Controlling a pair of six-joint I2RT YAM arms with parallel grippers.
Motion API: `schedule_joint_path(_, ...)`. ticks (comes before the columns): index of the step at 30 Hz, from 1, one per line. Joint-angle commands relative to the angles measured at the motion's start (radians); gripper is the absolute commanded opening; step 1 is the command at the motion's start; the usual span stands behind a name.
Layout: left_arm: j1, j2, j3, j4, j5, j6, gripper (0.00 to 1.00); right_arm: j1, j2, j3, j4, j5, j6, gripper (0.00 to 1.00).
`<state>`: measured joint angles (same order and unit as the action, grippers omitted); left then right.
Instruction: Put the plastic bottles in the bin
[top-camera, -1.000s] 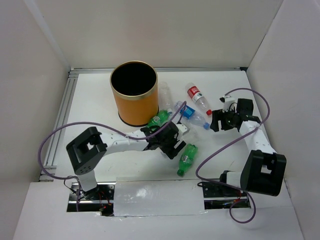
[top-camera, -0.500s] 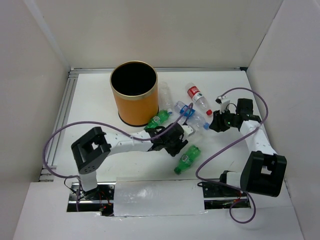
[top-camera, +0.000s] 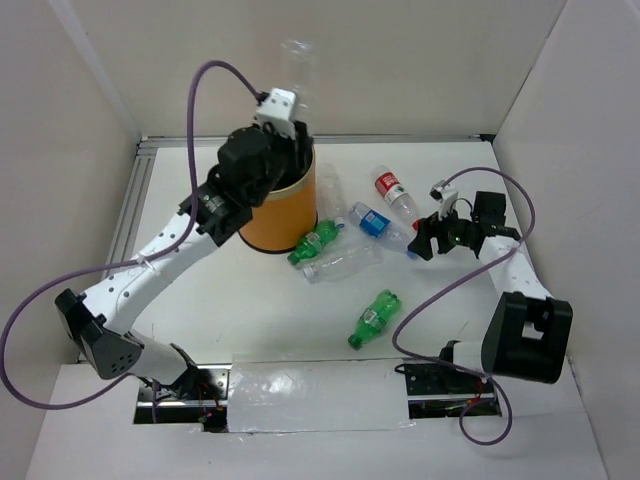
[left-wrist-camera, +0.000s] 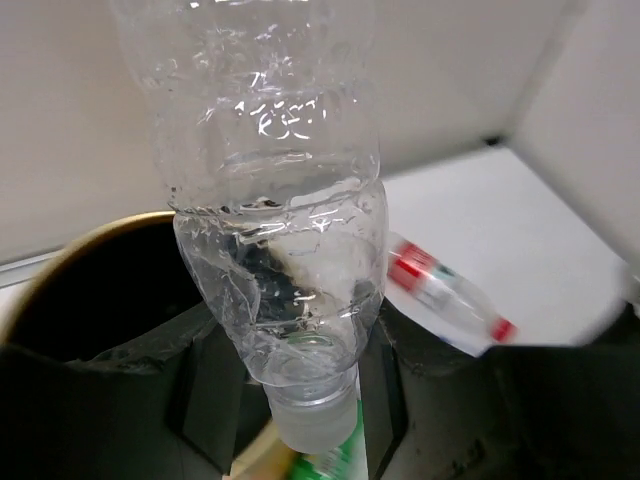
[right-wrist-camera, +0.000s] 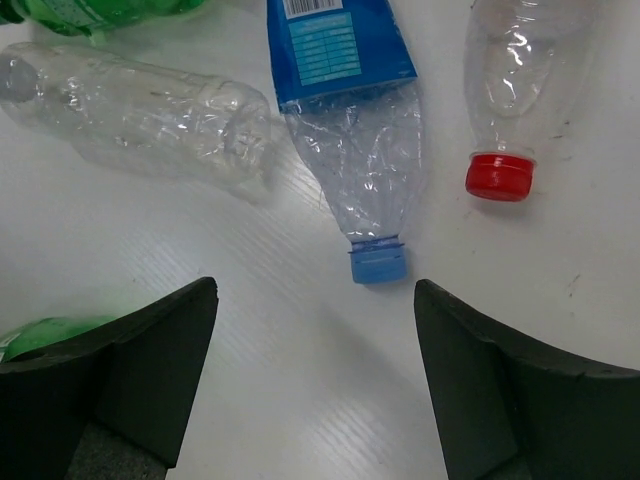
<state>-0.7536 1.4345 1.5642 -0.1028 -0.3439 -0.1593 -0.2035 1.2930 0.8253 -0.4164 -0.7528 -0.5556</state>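
We have swung our left gripper (top-camera: 288, 120) up from the table to the tall orange cylindrical bin (top-camera: 287, 222), clamped on a crumpled clear plastic bottle (left-wrist-camera: 275, 200) above its rim. It looks ready to drop. Our right gripper (right-wrist-camera: 315, 300), jaws apart, hovers near the blue-labelled bottle (right-wrist-camera: 345, 70).

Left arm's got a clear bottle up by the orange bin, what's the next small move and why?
Probably nudge the left gripper a touch further over the bin before any release. It grips the clear bottle cap down, but in the wrist view the cap hangs by the rim, with a green bottle showing just under it.
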Motion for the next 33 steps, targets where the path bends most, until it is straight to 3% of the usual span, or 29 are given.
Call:
schedule_joint_path(1,0.129,0.068,0.003,0.041,-0.147,0.018,0.2,0.032,0.084,0.078,0.073,-0.019,-0.018,0.86)
schedule_joint_path(6,0.25,0.196,0.026,0.003,-0.161,0.009,0.26,0.088,0.16,0.126,0.136,0.039,0.002,0.86)
schedule_joint_path(10,0.281,0.254,0.025,-0.037,-0.152,-0.017,0.66,0.153,0.252,0.193,0.125,0.089,-0.017,0.93)
schedule_joint_path(11,0.281,0.254,0.025,-0.047,-0.152,-0.026,0.81,0.164,0.287,0.202,0.125,0.099,-0.017,0.94)
schedule_joint_path(15,0.281,0.241,0.025,-0.058,-0.152,-0.011,0.96,0.219,0.364,0.241,0.146,0.18,-0.026,0.94)
schedule_joint_path(20,0.145,0.114,0.007,-0.048,-0.17,0.124,1.0,0.251,0.512,0.345,0.146,0.202,-0.035,0.94)
schedule_joint_path(22,0.103,0.048,-0.044,-0.048,-0.103,0.15,1.0,0.262,0.551,0.368,0.146,0.213,-0.035,0.94)
schedule_joint_path(28,-0.044,-0.166,-0.393,-0.026,0.135,0.078,0.98,0.292,0.64,0.382,0.171,0.26,-0.035,0.92)
schedule_joint_path(29,-0.059,-0.178,-0.444,0.016,0.152,0.046,0.98,0.302,0.649,0.373,0.171,0.26,-0.035,0.9)
schedule_joint_path(30,-0.114,-0.198,-0.595,0.081,0.161,0.035,0.98,0.302,0.649,0.359,0.18,0.26,-0.035,0.79)
schedule_joint_path(33,-0.165,-0.217,-0.723,0.209,0.144,0.023,0.98,0.302,0.612,0.338,0.162,0.216,-0.056,0.56)
